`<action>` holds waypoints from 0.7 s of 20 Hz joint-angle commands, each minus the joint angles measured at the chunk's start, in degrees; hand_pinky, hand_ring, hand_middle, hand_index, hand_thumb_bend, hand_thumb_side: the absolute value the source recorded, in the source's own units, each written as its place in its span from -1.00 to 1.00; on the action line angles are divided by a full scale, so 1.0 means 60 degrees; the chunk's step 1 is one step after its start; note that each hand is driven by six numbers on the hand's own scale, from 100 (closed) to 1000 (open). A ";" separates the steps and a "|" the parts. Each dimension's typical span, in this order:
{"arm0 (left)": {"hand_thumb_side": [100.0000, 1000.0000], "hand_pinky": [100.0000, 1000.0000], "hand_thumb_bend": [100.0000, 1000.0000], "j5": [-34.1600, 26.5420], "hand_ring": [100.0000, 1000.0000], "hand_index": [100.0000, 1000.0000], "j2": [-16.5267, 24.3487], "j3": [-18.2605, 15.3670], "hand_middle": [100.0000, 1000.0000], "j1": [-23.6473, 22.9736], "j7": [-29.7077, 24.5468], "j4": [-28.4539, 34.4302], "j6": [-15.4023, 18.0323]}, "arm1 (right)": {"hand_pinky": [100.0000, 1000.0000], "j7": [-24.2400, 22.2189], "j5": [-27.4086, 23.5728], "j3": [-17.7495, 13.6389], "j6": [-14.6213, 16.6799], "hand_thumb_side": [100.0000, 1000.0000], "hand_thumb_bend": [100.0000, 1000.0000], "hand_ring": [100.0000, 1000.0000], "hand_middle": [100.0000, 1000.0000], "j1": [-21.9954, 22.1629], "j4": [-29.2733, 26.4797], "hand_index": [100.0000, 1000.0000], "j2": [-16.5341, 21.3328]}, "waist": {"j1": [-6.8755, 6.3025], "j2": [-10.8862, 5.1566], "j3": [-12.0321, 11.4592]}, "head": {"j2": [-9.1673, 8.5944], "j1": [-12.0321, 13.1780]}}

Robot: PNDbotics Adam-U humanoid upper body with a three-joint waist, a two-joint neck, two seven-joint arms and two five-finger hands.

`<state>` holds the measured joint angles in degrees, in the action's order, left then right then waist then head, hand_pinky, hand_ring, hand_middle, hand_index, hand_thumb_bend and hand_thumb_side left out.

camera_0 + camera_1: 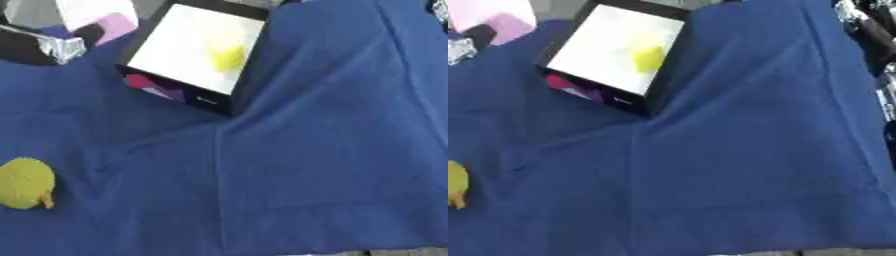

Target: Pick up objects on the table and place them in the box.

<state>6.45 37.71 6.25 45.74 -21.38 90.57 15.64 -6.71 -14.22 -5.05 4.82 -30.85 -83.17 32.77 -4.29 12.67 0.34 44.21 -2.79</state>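
Blue cloth (324,150) covers the whole table, creased in long folds that run down from the box toward the near edge. On it, at the near left, lies a round yellow-green fruit (26,182) with a bumpy skin and a short orange stem pointing down and to the right; in the right eye view only its edge shows. It lies alone, well apart from everything else.

Farther back and toward the left stands the box (226,100), black-walled with a white floor and a red and purple print on its near side. It sits askew to the table edge. Inside it, on the white floor, rests a small yellow object (227,56), so one item seems already placed.

Beyond the box, at the far left corner, are a pink and white thing (109,20) and a shiny metal piece (61,47) of the left hand. At the far right edge of the right eye view a black and silver part of the robot's arm (868,30) shows. Both hands are only partly in view, so I cannot tell how the fingers stand or whether they hold anything.

As I judge it, the work is between picks: the fruit is the one object left on the cloth. The next move calls for a hand, likely the left as the nearer, to reach down to the fruit, close round its body, and carry it up and back to the box's open top.
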 commanded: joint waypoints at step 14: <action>-1.00 -0.28 -0.34 0.1087 -0.62 0.55 -0.0225 0.0057 -0.05 0.2933 -0.0318 -0.4294 0.1428 | 1.00 -0.0076 -0.0207 0.0097 -0.0161 -0.18 -1.00 1.00 1.00 -0.0728 -0.0317 0.76 -0.0178 | 0.0277 -0.0180 0.0303 | -0.0015 0.0167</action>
<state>12.28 35.94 6.91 61.77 -22.93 65.68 23.41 -7.10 -14.96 -4.23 3.90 -34.12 -83.64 30.86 -3.43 12.67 2.20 44.21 -1.69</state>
